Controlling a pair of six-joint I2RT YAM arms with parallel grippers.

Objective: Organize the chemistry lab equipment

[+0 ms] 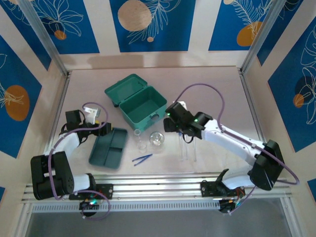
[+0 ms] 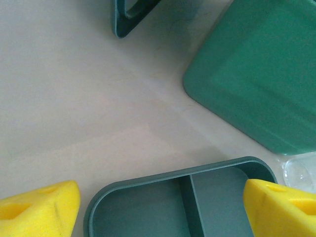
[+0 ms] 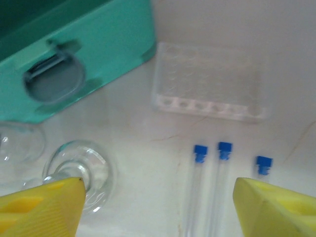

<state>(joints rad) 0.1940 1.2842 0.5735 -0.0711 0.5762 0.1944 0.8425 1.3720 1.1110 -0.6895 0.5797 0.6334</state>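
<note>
Three capped tubes (image 3: 219, 187) lie side by side under my right gripper (image 3: 158, 202), jaws spread, holding nothing, near the teal case (image 3: 113, 44). My left gripper (image 2: 160, 202), equally spread, hovers over the divided tray (image 2: 148, 178). Step in hand: tube pickup. Next I must centre on one tube, descend, close gently

Black-and-white arms (image 1: 232, 140), purple cables (image 1: 202, 86), yellow claw pads (image 2: 39, 207).
</note>
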